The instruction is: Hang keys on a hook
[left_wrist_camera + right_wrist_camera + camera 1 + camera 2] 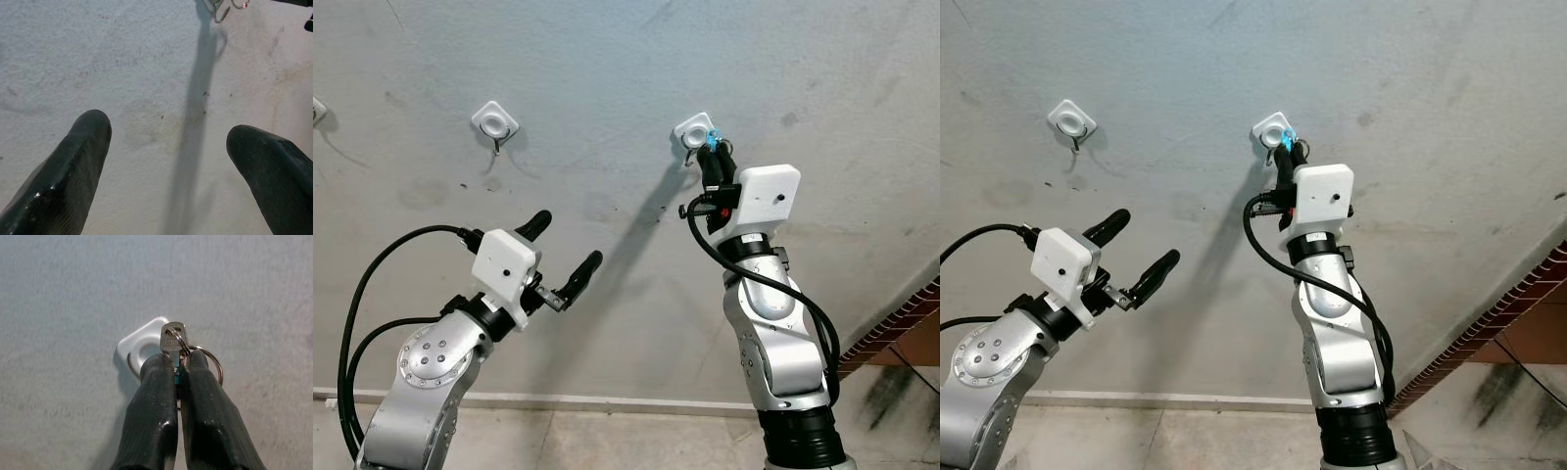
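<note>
Keys [172, 339] are pinched tight by right gripper [177, 374], ring just at hook [142, 348]; left gripper [566, 257] is held wide open, empty.

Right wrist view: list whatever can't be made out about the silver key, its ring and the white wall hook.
- Silver key: its blade is hidden between the right gripper's black fingers.
- Metal key ring: whether it is over the wire hook cannot be told; the fingers cover the hook's wire.
- White square wall hook plate: its lower part is covered by the fingers.
- Head views: the key is too small; only a blue tag shows.
</note>
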Robot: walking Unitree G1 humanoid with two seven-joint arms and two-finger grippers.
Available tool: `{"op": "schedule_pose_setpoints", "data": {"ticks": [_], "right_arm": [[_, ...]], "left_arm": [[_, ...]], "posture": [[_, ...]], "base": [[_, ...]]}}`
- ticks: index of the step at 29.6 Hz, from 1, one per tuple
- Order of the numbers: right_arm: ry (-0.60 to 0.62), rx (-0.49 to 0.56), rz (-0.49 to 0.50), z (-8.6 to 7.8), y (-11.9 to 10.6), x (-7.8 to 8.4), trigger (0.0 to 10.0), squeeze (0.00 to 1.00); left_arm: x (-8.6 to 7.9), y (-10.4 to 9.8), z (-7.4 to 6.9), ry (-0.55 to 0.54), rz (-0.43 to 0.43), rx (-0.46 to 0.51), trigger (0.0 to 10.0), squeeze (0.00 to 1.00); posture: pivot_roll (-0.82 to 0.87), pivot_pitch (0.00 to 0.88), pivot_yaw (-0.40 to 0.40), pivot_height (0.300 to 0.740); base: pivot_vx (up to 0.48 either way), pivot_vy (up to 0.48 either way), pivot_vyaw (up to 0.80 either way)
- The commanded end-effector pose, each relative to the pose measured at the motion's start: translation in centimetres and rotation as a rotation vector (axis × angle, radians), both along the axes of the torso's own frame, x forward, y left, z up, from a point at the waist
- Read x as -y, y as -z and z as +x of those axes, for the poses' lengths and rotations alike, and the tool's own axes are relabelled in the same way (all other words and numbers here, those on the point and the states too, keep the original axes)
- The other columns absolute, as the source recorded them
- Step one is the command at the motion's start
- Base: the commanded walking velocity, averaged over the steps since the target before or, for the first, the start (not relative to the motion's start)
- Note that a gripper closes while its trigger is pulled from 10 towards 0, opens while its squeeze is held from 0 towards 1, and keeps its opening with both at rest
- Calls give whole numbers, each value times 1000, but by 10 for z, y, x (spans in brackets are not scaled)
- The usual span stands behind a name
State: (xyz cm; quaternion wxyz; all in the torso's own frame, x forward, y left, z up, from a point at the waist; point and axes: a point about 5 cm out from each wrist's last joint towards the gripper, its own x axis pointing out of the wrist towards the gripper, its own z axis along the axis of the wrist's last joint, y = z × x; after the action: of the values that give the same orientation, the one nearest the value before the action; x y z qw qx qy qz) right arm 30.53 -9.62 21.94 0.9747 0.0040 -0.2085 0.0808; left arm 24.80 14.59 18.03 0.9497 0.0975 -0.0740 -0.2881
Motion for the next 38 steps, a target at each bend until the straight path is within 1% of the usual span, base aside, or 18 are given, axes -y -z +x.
{"op": "schedule_pose_setpoints", "data": {"ticks": [1, 3, 6, 8, 9, 14, 17, 24, 28, 33, 38], "right_arm": [[13, 57, 16, 0, -14, 2, 10000, 0], [1, 66, 28, 0, -19, 0, 10000, 0], [-6, 67, 31, 0, -19, -1, 10000, 0], [-54, 56, 58, -2, -19, -9, 10000, 0], [-54, 56, 58, -2, -19, -9, 10000, 0], [-105, 54, 71, -3, -19, -20, 10000, 0], [-122, 35, 79, -4, -13, -25, 10000, 0], [-136, 14, 86, -4, -8, -27, 10000, 0], [-158, -22, 85, -6, 4, -32, 10000, 0], [-157, -15, 70, -3, 5, -33, 10000, 0], [-150, 1, 77, 3, 0, -34, 10000, 0]], "left_arm": [[5, -3, -1, 24, 2, 8, 10000, 0], [6, -2, -2, 26, 2, 4, 10000, 0], [6, -1, -2, 26, 3, 3, 10000, 0], [6, 0, -2, 29, 2, -4, 10000, 0], [6, 0, -2, 29, 2, -4, 10000, 0], [7, 1, -1, 32, 1, -8, 10000, 0], [6, 1, -1, 27, 2, -9, 10000, 0], [6, 1, -1, 28, 1, -11, 10000, 0], [7, 2, -1, 31, 0, -13, 10000, 0], [7, 2, -1, 32, 3, -16, 10000, 0], [7, 3, -2, 32, 3, -17, 10000, 0]], "posture": [[264, 0, -55, 740], [261, 0, -55, 740], [261, 0, -55, 740], [259, 2, -55, 740], [259, 2, -55, 740], [259, 3, -54, 740], [263, 4, -55, 740], [263, 5, -55, 740], [263, 6, -53, 740], [263, 6, -53, 740], [270, 9, -54, 740]], "base": [[0, 0, 0], [0, 0, 0], [0, 0, 0], [0, 0, 0], [0, 0, 0], [0, 0, 0], [0, 0, 0], [0, 0, 0], [0, 0, 0], [0, 0, 0], [0, 0, 0]]}}
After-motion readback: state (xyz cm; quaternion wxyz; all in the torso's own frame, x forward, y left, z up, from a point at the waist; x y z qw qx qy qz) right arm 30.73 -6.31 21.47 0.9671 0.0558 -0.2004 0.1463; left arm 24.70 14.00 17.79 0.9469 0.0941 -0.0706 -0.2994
